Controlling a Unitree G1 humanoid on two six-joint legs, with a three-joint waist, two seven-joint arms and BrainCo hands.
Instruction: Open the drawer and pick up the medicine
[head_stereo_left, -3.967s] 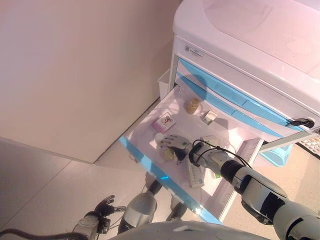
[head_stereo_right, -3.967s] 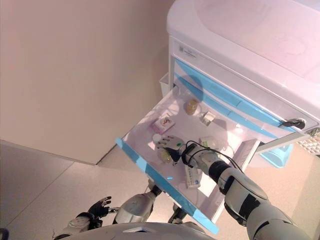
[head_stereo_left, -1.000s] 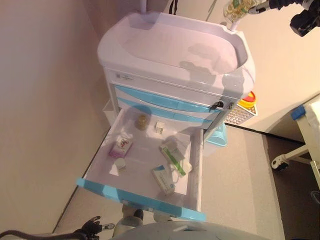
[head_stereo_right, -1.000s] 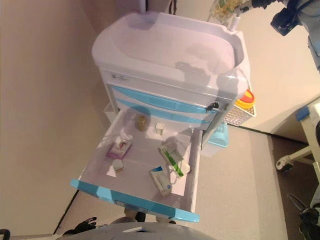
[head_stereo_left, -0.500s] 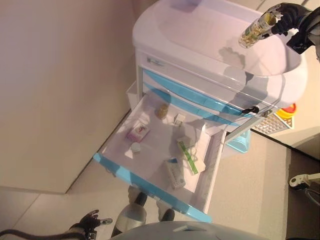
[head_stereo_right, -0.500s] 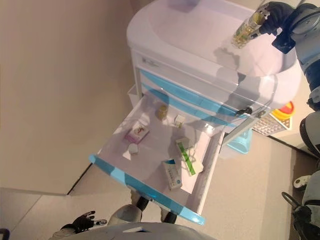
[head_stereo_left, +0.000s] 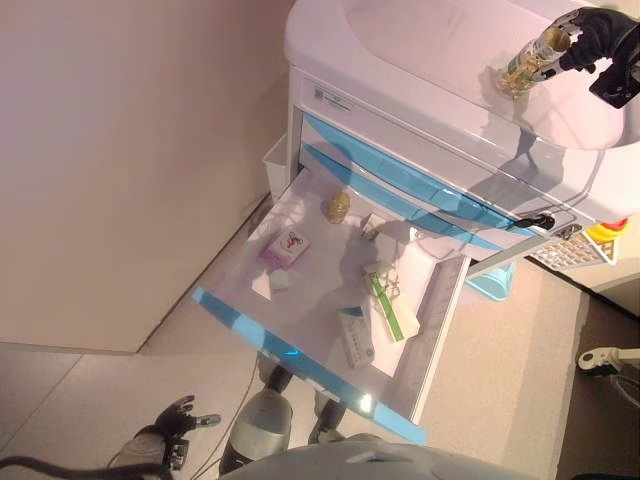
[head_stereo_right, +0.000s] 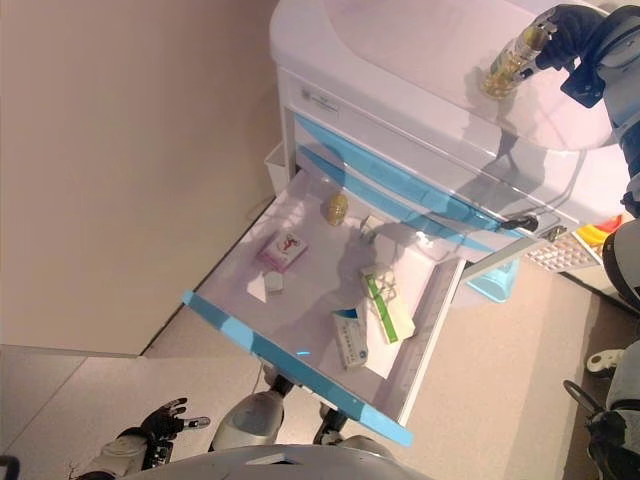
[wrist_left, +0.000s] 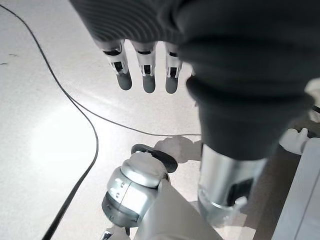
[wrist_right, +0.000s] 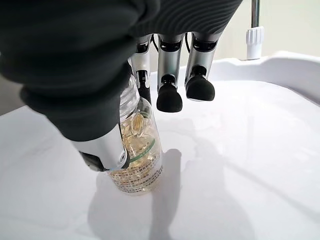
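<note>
Right hand (head_stereo_left: 597, 38) is curled round the medicine bottle (head_stereo_left: 527, 62), clear with yellow capsules inside. Half a second ago it hung tilted above the cart top (head_stereo_left: 420, 40); now its base sits on or just off that white surface, right under my palm. The wrist view shows the bottle (wrist_right: 137, 150) upright between thumb and fingers (wrist_right: 169, 95), its shadow meeting its base, so I judge contact made or nearly so. Four seconds ago this same hand was down inside the drawer (head_stereo_left: 300, 300) over the small items; it is now well above and behind it. The camera has also swung, so most of the apparent cart shift is my head, not the cart.

Meaning: drawer open, medicine picked, pick step effectively done. What's left is a clean release, if a set-down is wanted.

The drawer below my hand holds a pink box (head_stereo_left: 285, 247), a small jar (head_stereo_left: 339, 207) and a green-striped box (head_stereo_left: 392, 310).

Left hand (wrist_left: 145, 70) hangs idle over the floor (wrist_left: 45, 130), fingers relaxed, holding nothing.
</note>
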